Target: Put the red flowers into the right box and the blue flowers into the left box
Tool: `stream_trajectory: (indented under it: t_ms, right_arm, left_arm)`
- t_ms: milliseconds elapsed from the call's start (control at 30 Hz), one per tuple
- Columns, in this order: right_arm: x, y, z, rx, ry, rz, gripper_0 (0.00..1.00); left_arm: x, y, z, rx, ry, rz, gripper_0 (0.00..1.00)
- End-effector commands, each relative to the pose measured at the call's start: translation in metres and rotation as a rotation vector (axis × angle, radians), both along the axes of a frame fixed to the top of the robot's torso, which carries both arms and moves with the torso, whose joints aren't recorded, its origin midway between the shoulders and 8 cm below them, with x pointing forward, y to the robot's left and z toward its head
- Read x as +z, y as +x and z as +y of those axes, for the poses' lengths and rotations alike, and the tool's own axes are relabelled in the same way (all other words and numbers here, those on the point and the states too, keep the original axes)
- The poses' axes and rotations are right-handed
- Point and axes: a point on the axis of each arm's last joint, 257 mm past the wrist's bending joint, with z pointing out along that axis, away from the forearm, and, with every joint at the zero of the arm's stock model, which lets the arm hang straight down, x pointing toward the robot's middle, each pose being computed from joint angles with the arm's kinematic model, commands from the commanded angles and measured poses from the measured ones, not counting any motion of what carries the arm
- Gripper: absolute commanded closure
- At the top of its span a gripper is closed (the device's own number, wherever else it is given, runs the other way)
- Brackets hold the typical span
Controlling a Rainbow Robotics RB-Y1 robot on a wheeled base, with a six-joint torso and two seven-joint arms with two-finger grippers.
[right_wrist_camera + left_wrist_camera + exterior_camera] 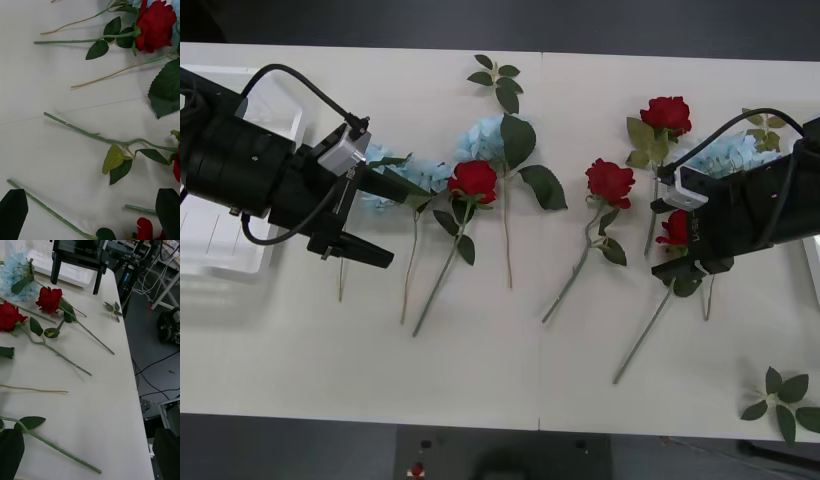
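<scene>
Nearest the camera in the front view is a loose leaf sprig (781, 398) at the near right corner of the white table (510, 380), apart from everything the task concerns. The right gripper (677, 268) hangs directly over a red rose (674, 229) near the right end, its black fingers (13, 210) spread wide and empty; the right wrist view shows that rose's bloom (144, 228) low between them. Its stem (642, 337) runs from the bloom toward the near edge, slanting left, so the jaws straddle the flower close to its head. The right box (813, 270) shows as a white edge just right of this arm, a short carry away. The left gripper (370, 220) sits on the left, fingers parted and empty, pointing right at a pale blue flower (415, 175) whose stem (410, 265) runs toward the near edge. The left box (220, 215) lies behind that arm at the table's left end. Three more red roses (473, 180) (610, 181) (666, 114) and three more blue clusters (485, 138) (728, 152) are spread between. In my judgement the right arm is better placed: a straight descent onto the stem crossing its jaws.
</scene>
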Motion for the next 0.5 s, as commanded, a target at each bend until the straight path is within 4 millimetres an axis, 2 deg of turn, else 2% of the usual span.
stream_trajectory:
  t_ms: [33, 200, 233, 267, 367, 500]
  right_arm:
    - [0.016, 0.006, 0.004, 0.016, 0.003, -0.043, 0.00]
    - [0.016, 0.006, 0.004, 0.016, 0.003, -0.043, 0.00]
    - [-0.037, -0.027, 0.000, 0.004, 0.004, 0.084, 0.00]
    - [-0.040, -0.028, -0.002, 0.000, 0.004, 0.091, 0.00]
    - [-0.034, -0.026, -0.009, -0.025, 0.021, 0.093, 0.00]
    - [-0.004, -0.019, -0.030, -0.052, 0.042, 0.100, 0.00]
  left_arm:
    - [-0.029, -0.015, -0.006, 0.007, -0.028, 0.084, 0.00]
    - [-0.019, -0.011, 0.000, 0.005, -0.032, 0.075, 0.00]
    - [-0.015, -0.008, 0.002, 0.011, -0.032, 0.065, 0.00]
    - [-0.010, -0.005, 0.005, 0.016, -0.030, 0.054, 0.00]
    - [0.003, 0.004, 0.016, 0.039, -0.024, 0.022, 0.00]
    - [0.013, 0.018, 0.037, 0.093, 0.007, -0.020, 0.00]
